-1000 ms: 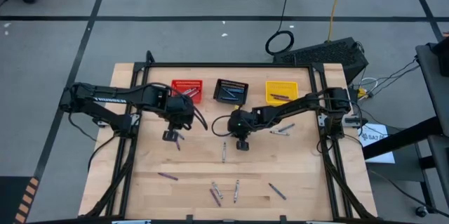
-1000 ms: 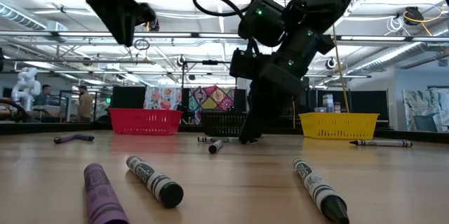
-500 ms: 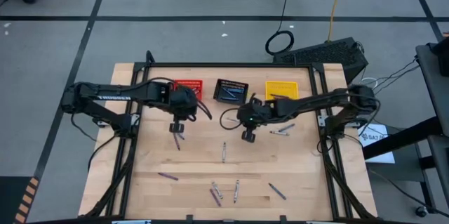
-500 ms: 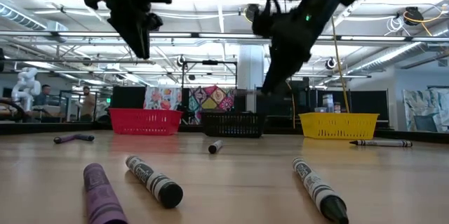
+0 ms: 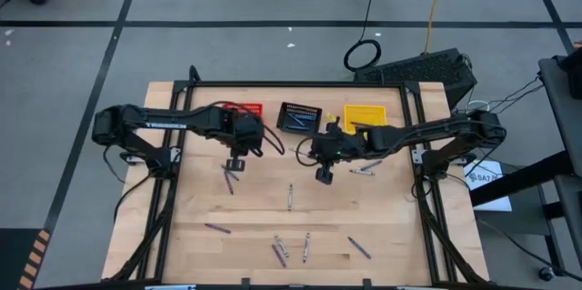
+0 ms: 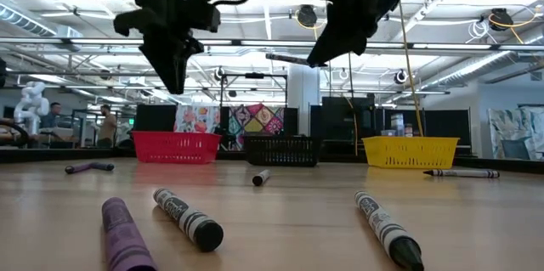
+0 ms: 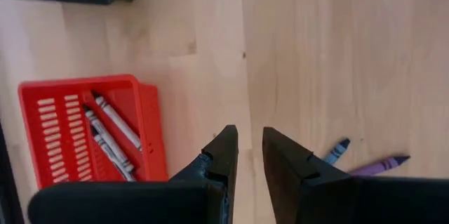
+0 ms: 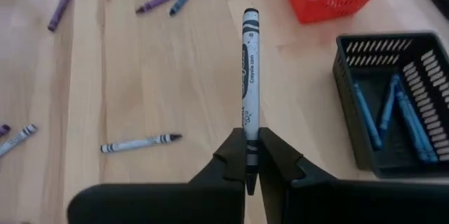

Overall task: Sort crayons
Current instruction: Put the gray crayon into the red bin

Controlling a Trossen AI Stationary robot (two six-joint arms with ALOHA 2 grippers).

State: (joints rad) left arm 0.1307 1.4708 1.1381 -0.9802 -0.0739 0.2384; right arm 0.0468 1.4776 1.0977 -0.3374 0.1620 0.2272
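Note:
My right gripper hangs high over the table's middle, shut on a grey crayon that also shows in the low view. My left gripper stands open and empty above the table, between the red basket and a blue crayon lying beside a purple crayon. The red basket holds grey crayons. The black basket holds blue ones. My right gripper pinches the grey crayon at its pointed end between the two fingers. The crayon runs on along the line of the fingers and sticks out past their tips. It is lifted clear of the table, nearly level in the low view.
A yellow basket stands right of the black one at the far edge. Loose crayons lie at the table's middle, right and near edge. Three lie close before the low camera.
My right gripper has risen from the table top with the grey crayon, which is now lifted clear, and has tipped toward level. My left gripper has sunk and gone a little toward the table's right edge, staying open.

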